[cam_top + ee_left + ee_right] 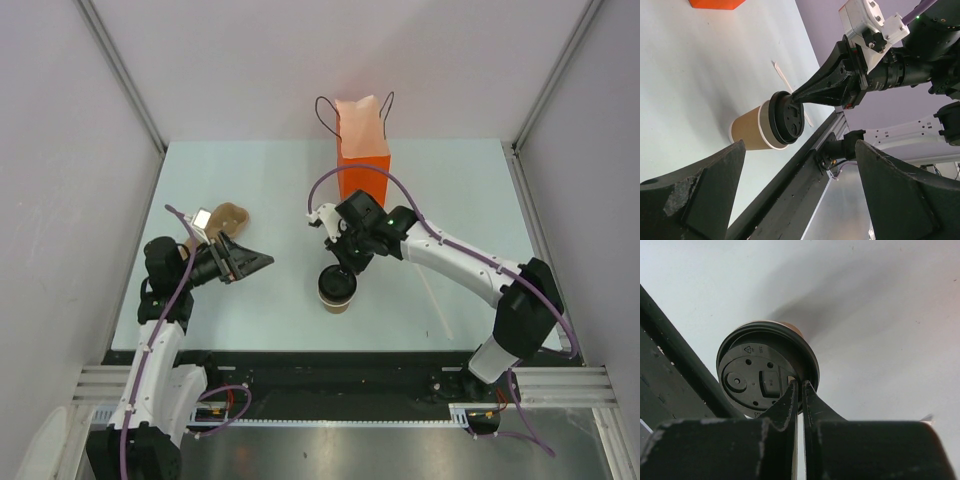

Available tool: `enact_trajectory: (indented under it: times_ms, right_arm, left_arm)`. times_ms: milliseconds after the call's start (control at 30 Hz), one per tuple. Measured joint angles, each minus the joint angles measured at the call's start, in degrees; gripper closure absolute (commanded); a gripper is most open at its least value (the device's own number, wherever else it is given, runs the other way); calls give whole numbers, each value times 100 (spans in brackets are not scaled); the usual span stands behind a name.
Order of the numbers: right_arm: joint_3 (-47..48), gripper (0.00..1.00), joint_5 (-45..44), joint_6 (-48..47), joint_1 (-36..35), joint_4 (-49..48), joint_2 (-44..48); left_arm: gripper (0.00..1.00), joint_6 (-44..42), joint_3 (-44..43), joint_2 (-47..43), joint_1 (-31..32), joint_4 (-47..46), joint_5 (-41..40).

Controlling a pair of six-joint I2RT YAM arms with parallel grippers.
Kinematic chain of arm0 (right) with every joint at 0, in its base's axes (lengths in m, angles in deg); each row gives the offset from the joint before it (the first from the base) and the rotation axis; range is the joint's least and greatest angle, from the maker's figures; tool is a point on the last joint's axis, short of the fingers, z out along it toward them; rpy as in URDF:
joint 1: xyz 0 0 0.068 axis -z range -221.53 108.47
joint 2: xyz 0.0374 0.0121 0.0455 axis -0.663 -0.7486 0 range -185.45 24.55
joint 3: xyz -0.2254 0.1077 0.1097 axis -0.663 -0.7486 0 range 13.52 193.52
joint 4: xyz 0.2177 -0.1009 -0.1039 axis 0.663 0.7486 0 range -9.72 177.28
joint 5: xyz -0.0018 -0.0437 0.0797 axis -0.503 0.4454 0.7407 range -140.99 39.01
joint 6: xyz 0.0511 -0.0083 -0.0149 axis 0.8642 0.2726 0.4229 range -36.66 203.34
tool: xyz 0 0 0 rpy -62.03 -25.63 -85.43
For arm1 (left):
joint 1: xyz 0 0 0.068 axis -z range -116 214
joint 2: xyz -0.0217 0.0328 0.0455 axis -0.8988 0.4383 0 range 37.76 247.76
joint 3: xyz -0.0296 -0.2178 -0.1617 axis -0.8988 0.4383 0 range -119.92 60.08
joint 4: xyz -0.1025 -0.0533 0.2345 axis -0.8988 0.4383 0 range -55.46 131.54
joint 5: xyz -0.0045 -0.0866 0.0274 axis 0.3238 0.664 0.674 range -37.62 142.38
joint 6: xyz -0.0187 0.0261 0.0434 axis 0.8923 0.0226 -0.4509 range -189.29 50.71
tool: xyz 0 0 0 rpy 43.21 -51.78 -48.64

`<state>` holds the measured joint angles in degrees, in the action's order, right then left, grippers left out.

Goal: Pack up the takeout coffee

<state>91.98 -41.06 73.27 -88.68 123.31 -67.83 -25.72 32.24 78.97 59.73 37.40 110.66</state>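
The takeout coffee [337, 289] stands upright on the table near the front middle, a tan paper cup [751, 131] under a black lid [757, 372]. My right gripper [800, 384] is shut, its tips together on the lid's rim beside the sip hole; I cannot tell whether the rim is pinched. The same right gripper [342, 268] reaches down onto the cup from behind. My left gripper [258, 261] hovers open to the cup's left, pointing at it, nothing between its fingers [715, 180].
The orange paper bag [363, 148] with black cord handles stands upright behind the cup, at the back middle. A tan paper object [230, 215] lies behind the left wrist. A thin pale stick [432, 292] lies right of the cup. The black front rail [790, 190] runs close by.
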Motion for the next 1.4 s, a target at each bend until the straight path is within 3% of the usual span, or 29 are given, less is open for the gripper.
enact_trajectory:
  times_ms: [833,1200,1400]
  right_arm:
    - [0,91,31,0,-15,-7,-203]
    - [0,82,50,2,-79,-7,-203]
    - [0,72,50,4,-79,-7,-208]
  left_arm:
    - [5,-24,24,-2,4,-20,-7]
    - [5,-59,90,-2,4,-22,-59]
    - [5,-59,90,-2,4,-22,-66]
